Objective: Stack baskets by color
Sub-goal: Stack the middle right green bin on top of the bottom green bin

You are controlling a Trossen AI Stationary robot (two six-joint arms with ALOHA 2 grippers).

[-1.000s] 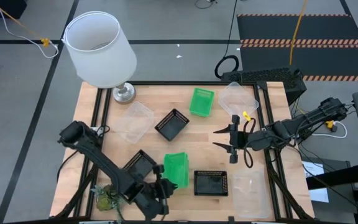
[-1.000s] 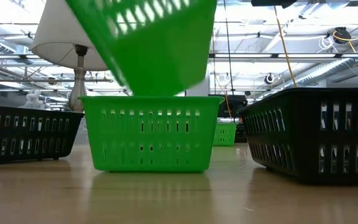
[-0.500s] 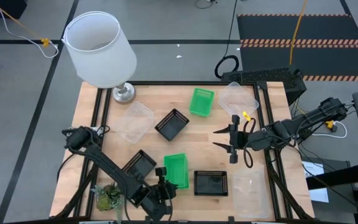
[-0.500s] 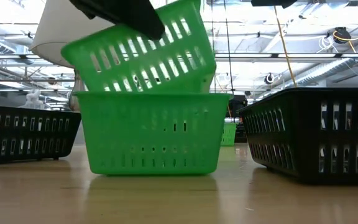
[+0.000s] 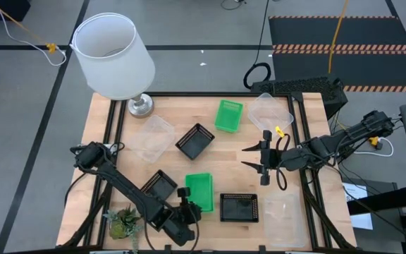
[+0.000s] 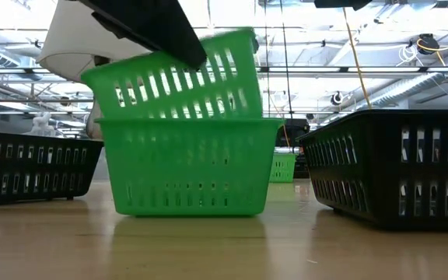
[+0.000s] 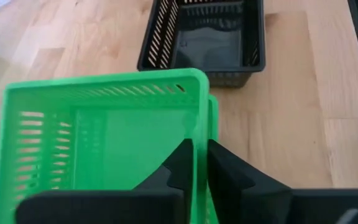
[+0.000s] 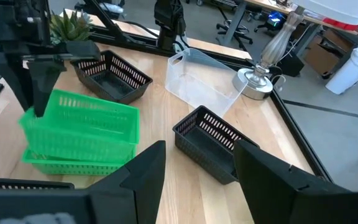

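Near the table's front edge, a green basket (image 6: 173, 74) is nested, tilted, in a second green basket (image 6: 185, 165); its near wall is straddled by the left gripper (image 7: 196, 163), fingers close together either side of it. Toward the right edge, the right gripper (image 5: 251, 156) is held spread and empty above bare wood.

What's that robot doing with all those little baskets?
It's sorting them by color. The left claw pinches the wall of a green basket and is nesting it, a bit tilted, inside another green basket on the table. The right claw waits open above the middle of the table. A third green basket, the black ones and the clear ones are not stacked yet.
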